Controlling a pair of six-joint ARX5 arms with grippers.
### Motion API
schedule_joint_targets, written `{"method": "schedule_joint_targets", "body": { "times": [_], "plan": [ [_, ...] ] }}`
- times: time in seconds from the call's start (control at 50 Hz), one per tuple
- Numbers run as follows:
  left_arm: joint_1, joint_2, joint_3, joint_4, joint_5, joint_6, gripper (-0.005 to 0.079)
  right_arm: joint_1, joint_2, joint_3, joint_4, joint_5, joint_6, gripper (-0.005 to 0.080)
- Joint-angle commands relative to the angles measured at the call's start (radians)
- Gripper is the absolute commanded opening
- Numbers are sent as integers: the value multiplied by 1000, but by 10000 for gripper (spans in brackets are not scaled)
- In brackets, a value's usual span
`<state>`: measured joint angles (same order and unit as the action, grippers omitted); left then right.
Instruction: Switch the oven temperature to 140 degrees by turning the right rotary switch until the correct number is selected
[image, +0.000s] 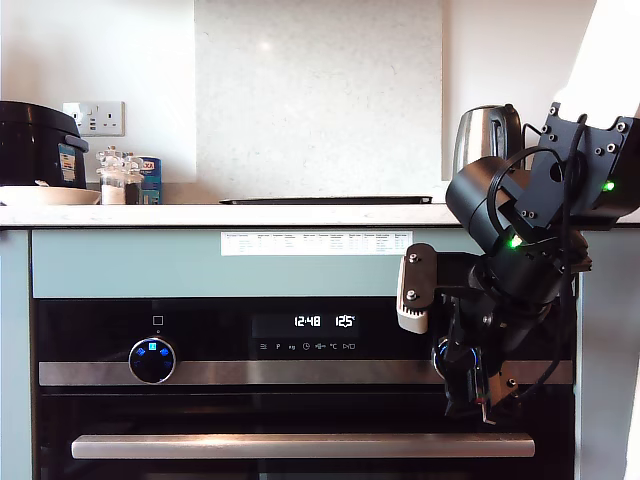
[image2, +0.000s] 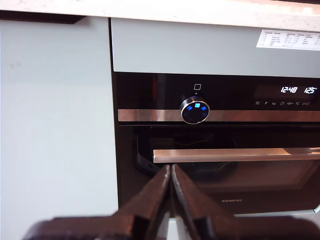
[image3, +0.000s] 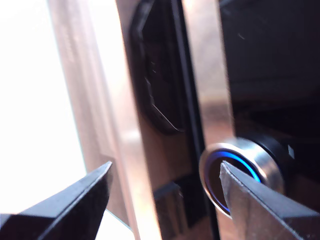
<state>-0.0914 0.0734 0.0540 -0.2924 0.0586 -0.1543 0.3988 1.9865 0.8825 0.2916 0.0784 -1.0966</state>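
In the exterior view the oven (image: 300, 400) fills the lower half of the frame, black glass with a steel band (image: 250, 373) across it and a long bar handle (image: 300, 446) near the bottom edge. Its display (image: 325, 322), at centre, reads 12:48 and 125. A knob with bright blue icons (image: 152, 360) sits on the band at lower left. The right rotary switch (image: 443, 357) is at lower right, mostly hidden behind a black arm; only a sliver of its blue ring shows. The second gripper (image: 470, 385) hangs at that switch, twisted sideways. On the worktop (image: 200, 214) above stand a black cooker (image: 38, 145) at upper left, some jars (image: 122, 178) beside it, a flat dark tray (image: 325, 200) at centre and a steel kettle (image: 487, 135) at upper right.

In the first wrist view the first gripper (image2: 171, 170) rises from the bottom centre with its two fingers pressed together, nothing between them. It is well apart from the oven, which lies ahead with the icon knob just above centre and the display at the right edge.

In the second wrist view the second gripper (image3: 165, 180) stands wide open. One fingertip (image3: 235, 185) lies over the face of the right rotary switch at lower right; whether it touches cannot be told. The other fingertip (image3: 95, 182) is off at lower left, clear of the knob. The view is blurred.
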Motion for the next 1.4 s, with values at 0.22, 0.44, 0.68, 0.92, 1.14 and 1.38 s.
{"method": "schedule_joint_targets", "body": {
  "times": [0.22, 0.44, 0.68, 0.92, 1.14, 1.38],
  "plan": [
    [-2, -3, 10, 6, 1, -3, -22, 21, 8, 15, 2, -24, 7, 617],
    [-2, -3, 10, 6, 1, -3, -22, 35, 8, 28, 5, -35, 7, 617],
    [-2, -3, 10, 0, 1, -3, -22, 35, 8, 61, 2, -11, 8, 617],
    [-2, -3, 10, 0, 1, -3, -22, 18, 8, 62, -22, 37, -3, 617],
    [-2, -3, 10, 1, 1, -3, -22, -8, 8, 62, -39, 48, -3, 617],
    [-2, -3, 10, 1, 1, -3, -22, -27, 8, 62, -69, 71, -4, 617]
  ]
}}
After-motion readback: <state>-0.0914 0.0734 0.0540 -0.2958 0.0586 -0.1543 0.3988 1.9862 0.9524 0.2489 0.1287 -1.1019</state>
